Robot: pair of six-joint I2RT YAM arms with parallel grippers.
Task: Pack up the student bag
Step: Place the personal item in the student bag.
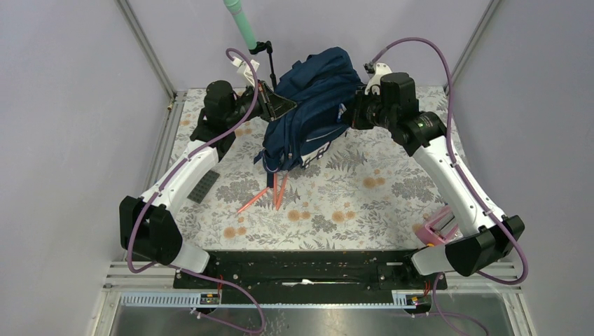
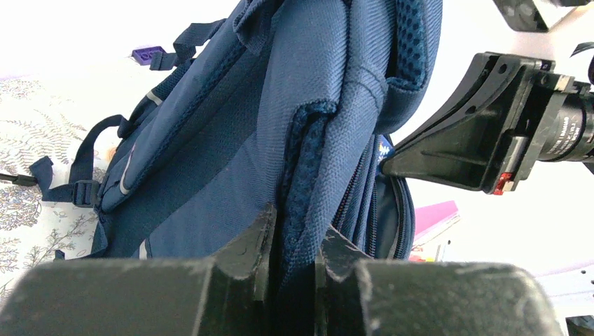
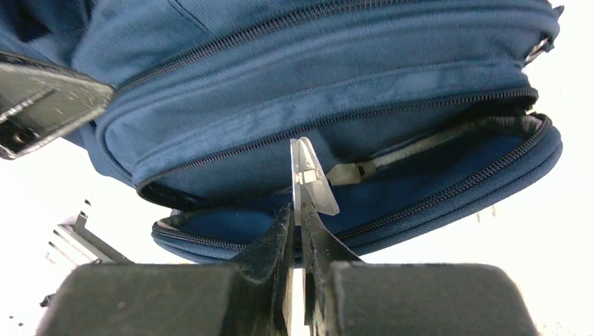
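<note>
Left arm (image 1: 185,171) and right arm (image 1: 452,175) extend, jaws clamped.

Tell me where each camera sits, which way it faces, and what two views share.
Top external: above and behind the bases, looking down at the table, the student bag, and the whole left arm and right arm.
Left wrist: on the left arm, facing the bag's mesh-padded side; left gripper shut on a fold.
Right wrist: on the right arm, facing the bag's zipped pockets; right gripper shut on a pale loose item.
Shared: each wrist view shows the other arm's gripper at its edge.
</note>
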